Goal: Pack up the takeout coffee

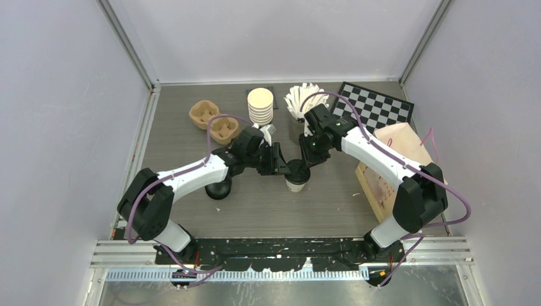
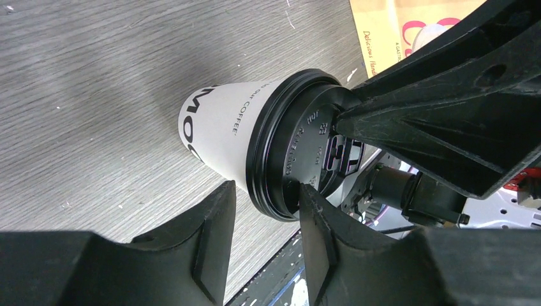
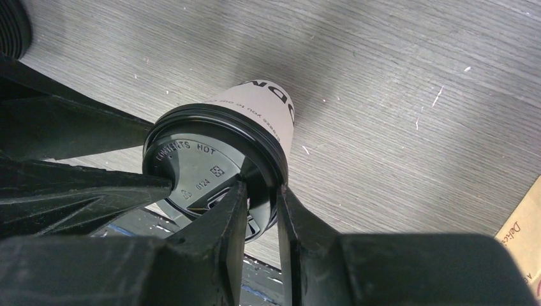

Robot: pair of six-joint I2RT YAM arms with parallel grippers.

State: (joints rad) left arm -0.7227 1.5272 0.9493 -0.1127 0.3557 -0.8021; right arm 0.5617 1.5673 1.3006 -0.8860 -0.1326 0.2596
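One takeout coffee, a cream-white cup with a black lid, stands on the table between both arms. My left gripper straddles the lid's rim from the left. One finger touches the lid's top. The other sits just off the rim by the cup wall, so the jaws stand open. My right gripper is shut on the lid's rim from the far side, one finger on top and one outside. From above, the left gripper and right gripper meet over the cup.
A brown paper bag stands at the right. At the back are pulp cup carriers, a stack of lidless cups, fanned white paper pieces and a chessboard. A round black lid pile sits beside the left arm.
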